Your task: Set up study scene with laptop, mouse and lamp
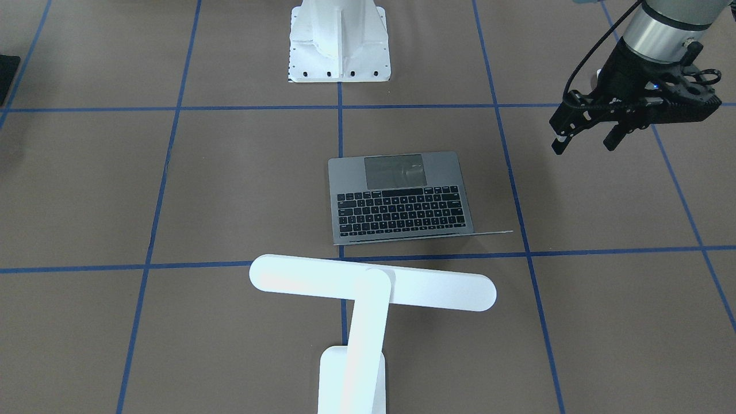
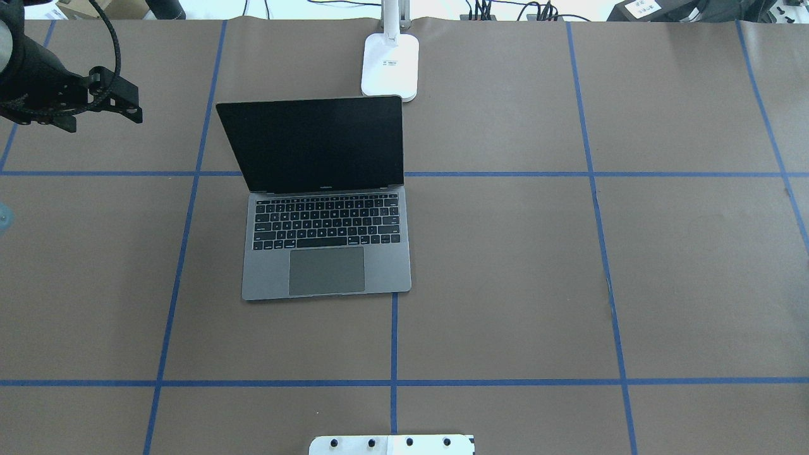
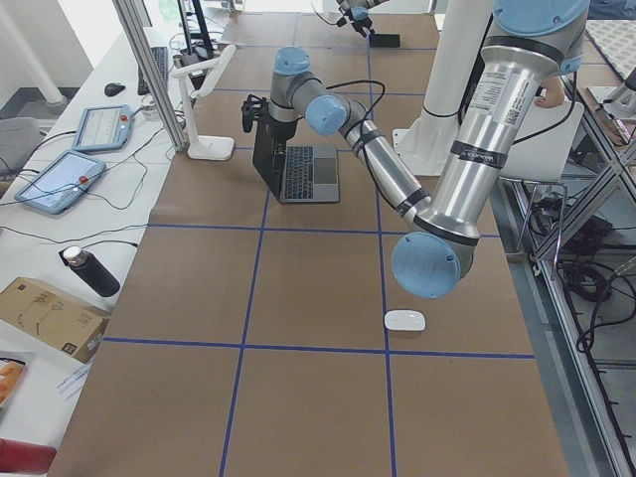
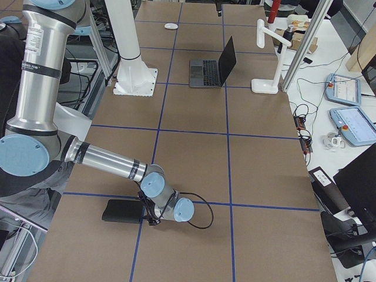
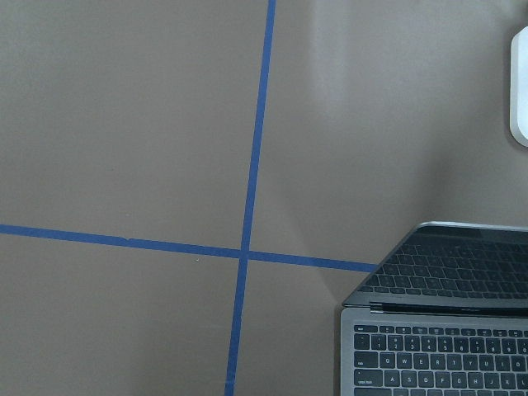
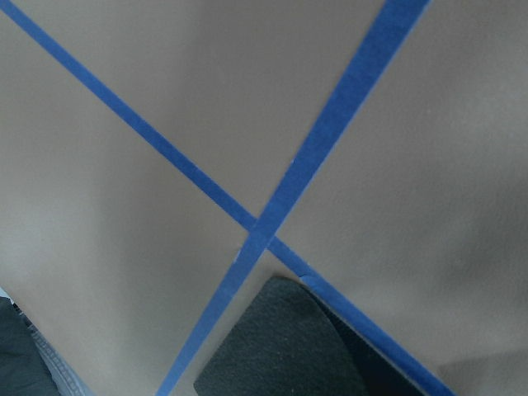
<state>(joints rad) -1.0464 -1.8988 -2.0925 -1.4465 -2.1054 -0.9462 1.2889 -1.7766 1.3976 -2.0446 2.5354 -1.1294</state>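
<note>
Currently, laptop (image 2: 325,253) stands open on tabletop (image 2: 505,284), lamp (image 1: 368,287) upright just behind it; I judge both placed. Mouse (image 3: 404,320) lies well apart, not yet brought over. Left end effector (image 1: 583,142) hangs spread, empty; right end effector (image 4: 150,216): cannot tell.
</note>
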